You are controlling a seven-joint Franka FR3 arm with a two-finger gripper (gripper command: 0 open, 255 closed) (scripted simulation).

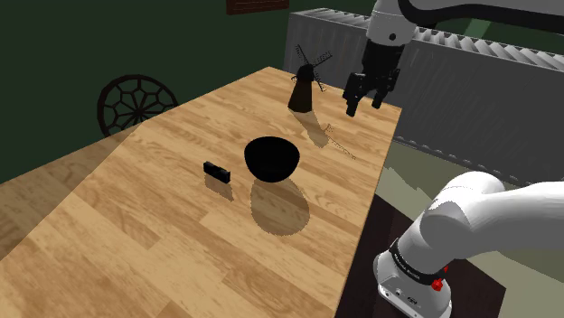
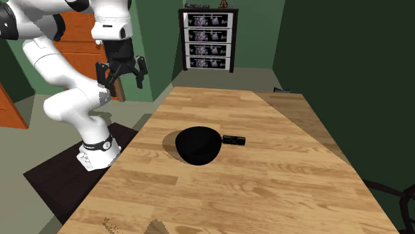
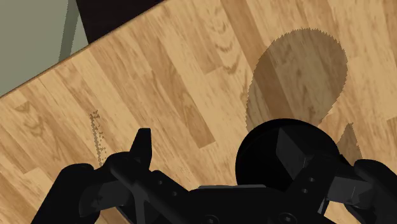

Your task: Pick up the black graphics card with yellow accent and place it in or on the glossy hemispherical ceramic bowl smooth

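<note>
Across the light wooden table (image 1: 154, 237), a glossy black hemispherical bowl (image 1: 271, 159) sits mid-surface. A dark toy windmill (image 1: 305, 88) stands at the far end. The black gripper (image 1: 363, 107) hangs high, fingers spread, empty. The small black graphics card (image 1: 216, 170) lies just beside the bowl, on the shoulder view's left.

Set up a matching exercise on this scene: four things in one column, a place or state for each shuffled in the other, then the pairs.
Column one
1. graphics card
2. bowl
3. windmill figure
4. gripper

Column two
A. in the air, open, holding nothing
B. round and black, in the middle of the table
C. upright near the table's far end in the shoulder view
D. flat on the table beside the bowl

Pairs: 1-D, 2-B, 3-C, 4-A
</note>
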